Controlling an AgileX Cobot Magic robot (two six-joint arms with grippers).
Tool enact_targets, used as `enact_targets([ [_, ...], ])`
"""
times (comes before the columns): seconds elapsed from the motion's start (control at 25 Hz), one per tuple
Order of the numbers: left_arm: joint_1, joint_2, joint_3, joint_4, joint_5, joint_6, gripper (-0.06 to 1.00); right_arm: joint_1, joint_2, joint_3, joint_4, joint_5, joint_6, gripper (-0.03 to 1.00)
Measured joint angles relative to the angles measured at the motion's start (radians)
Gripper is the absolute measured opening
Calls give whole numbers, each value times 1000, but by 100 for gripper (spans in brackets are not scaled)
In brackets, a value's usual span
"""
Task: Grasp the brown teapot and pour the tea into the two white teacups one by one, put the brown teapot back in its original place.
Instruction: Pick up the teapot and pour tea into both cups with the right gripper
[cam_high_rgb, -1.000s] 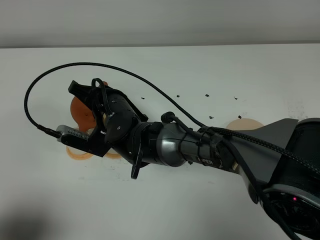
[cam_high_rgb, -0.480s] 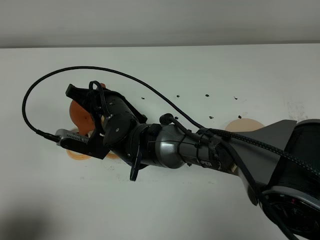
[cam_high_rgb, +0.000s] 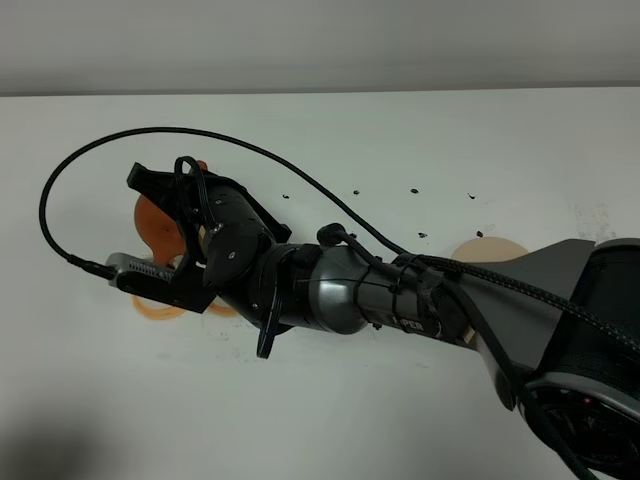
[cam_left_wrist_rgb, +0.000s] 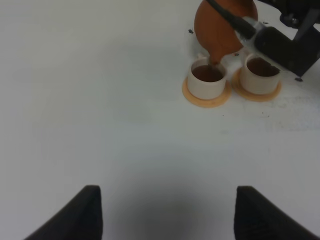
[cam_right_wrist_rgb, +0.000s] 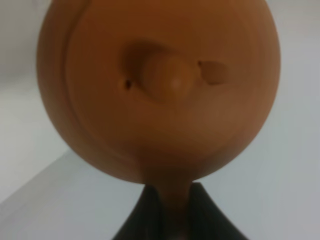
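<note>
The brown teapot (cam_left_wrist_rgb: 220, 22) hangs tilted, its spout right over the nearer of the two white teacups (cam_left_wrist_rgb: 206, 80); the other teacup (cam_left_wrist_rgb: 260, 75) stands beside it. Both cups hold dark tea and sit on orange saucers (cam_left_wrist_rgb: 207, 100). My right gripper (cam_right_wrist_rgb: 169, 210) is shut on the teapot's handle, and the teapot (cam_right_wrist_rgb: 160, 85) with its lid knob fills the right wrist view. From above, the right arm reaches across to the left and covers the cups; the teapot (cam_high_rgb: 153, 225) peeks out beside it. My left gripper (cam_left_wrist_rgb: 170, 215) is open and empty, well short of the cups. The original place, a beige saucer (cam_high_rgb: 487, 250), lies bare on the right.
The orange saucers' edges (cam_high_rgb: 157, 308) show below the right arm's wrist. A black cable (cam_high_rgb: 60, 190) loops out to the left of the arm. Small dark specks (cam_high_rgb: 412, 190) dot the white table behind the arm.
The right arm has shifted slightly to the left with the teapot still in its grip. The cable loop has swung a little further left too.
</note>
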Motion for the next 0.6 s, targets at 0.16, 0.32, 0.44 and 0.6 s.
enact_targets([
  [0.16, 0, 0, 0, 0, 0, 0, 58, 0, 0, -6, -2, -6, -2, 12],
  [0.32, 0, 0, 0, 0, 0, 0, 58, 0, 0, -6, -3, -15, -3, 12],
  [0.44, 0, 0, 0, 0, 0, 0, 58, 0, 0, -6, -4, -16, -3, 12],
  [0.6, 0, 0, 0, 0, 0, 0, 58, 0, 2, -6, -5, -18, -3, 12],
])
